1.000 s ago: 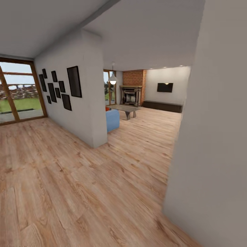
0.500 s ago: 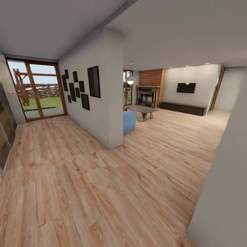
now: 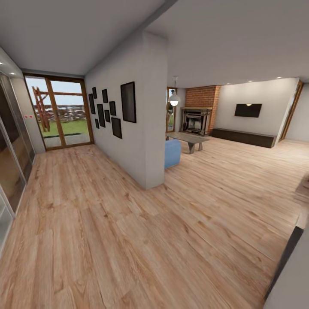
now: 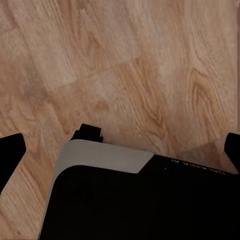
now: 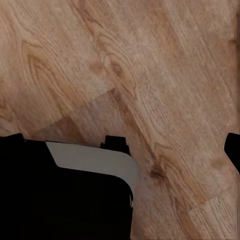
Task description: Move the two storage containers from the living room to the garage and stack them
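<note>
a wood plank floor (image 3: 128, 223) runs past one white dividing wall (image 3: 146, 124) hung with nine dark frames (image 3: 112, 112). at one o'clock lies the living room (image 3: 223, 141): one brick fireplace (image 3: 198, 116), one long dark cabinet (image 3: 244, 137), one blue sofa (image 3: 172, 153) end. both wrist views look down on planks; each pair of jaws stands apart, holding nothing.

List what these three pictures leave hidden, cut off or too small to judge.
- Living room, head view: its near-left part, with most of the blue sofa, lies behind the white partition wall.
- Fireplace, head view: too small for detail.
- Dark object, head view: cut off by the right edge.
- Left end effector, left wrist view: fingertips cut off at both side edges; nothing between them.
- Right end effector: likewise.
</note>
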Controlling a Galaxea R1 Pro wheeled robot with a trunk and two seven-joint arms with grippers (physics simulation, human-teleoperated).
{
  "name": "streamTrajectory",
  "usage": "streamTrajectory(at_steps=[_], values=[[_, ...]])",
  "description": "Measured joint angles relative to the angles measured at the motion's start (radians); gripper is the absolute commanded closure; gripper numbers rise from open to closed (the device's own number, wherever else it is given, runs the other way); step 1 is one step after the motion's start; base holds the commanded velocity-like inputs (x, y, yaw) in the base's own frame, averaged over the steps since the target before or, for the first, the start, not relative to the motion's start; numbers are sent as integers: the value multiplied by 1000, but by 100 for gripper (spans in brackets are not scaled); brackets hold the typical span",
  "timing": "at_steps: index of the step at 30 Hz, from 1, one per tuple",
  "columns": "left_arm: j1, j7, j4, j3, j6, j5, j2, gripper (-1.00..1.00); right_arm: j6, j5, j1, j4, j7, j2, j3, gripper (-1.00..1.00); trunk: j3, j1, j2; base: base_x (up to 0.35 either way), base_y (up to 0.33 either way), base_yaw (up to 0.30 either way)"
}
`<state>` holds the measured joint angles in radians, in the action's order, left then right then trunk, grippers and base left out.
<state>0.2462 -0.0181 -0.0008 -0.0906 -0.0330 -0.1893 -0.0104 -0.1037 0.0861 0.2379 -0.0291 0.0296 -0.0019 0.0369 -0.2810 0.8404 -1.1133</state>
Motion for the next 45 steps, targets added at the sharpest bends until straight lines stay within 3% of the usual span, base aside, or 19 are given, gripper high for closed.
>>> streamTrajectory(at_steps=[45], values=[[0,0,0,0,1,-1,2,-100,-4,10,0,1,4,1,1,-100,0,0,0,323,0,-1]])
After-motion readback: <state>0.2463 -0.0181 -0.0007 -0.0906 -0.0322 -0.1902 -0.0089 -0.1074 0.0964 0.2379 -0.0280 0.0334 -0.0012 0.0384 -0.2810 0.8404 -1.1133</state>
